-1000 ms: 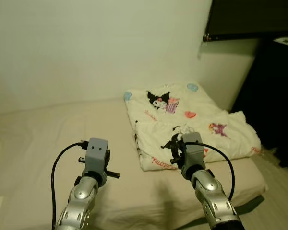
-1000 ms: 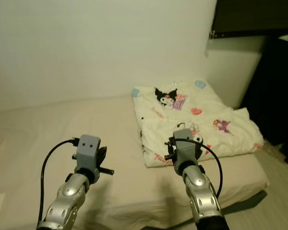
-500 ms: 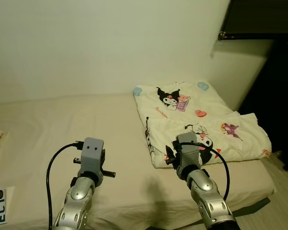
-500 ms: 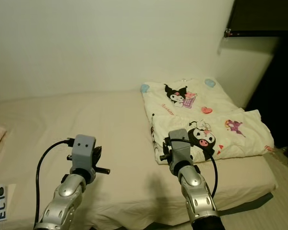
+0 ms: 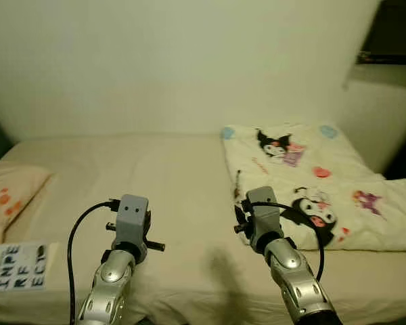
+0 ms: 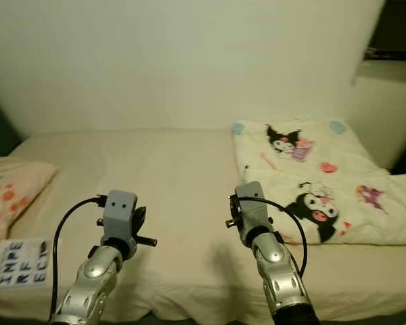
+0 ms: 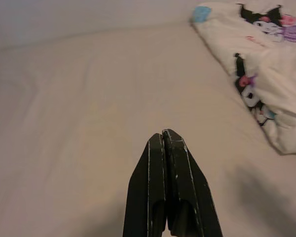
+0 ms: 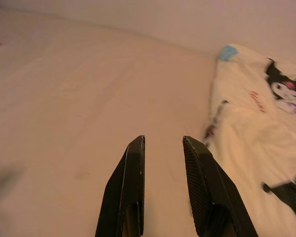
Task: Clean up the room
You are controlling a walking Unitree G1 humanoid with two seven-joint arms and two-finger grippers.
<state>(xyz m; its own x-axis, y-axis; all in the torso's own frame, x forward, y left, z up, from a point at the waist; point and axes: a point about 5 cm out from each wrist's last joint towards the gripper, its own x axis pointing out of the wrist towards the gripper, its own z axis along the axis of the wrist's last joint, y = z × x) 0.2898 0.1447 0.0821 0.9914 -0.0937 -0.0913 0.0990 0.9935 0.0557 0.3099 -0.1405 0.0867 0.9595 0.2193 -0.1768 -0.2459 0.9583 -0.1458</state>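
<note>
A folded white blanket point(image 5: 318, 183) printed with black cartoon characters lies on the right half of a beige bed point(image 5: 142, 183). Both arms are raised over the bed's near edge. My left gripper point(image 7: 163, 136) is shut with nothing in it, its tip over bare sheet left of the blanket point(image 7: 266, 79). My right gripper point(image 8: 163, 140) is open and empty, pointing at the sheet beside the blanket's left edge point(image 8: 256, 138). In the head views the left wrist housing point(image 5: 132, 217) and right wrist housing point(image 5: 260, 210) hide the fingers.
A cream pillow point(image 5: 10, 196) with orange spots lies at the bed's left end. A white paper with dark letters point(image 5: 20, 265) rests on the near left corner. A plain wall backs the bed; a dark wall-mounted screen is at the upper right.
The whole picture has shifted right, so the camera has turned left: the blanket now sits further right, and the pillow and lettered paper have come into view. Both arms keep their pose.
</note>
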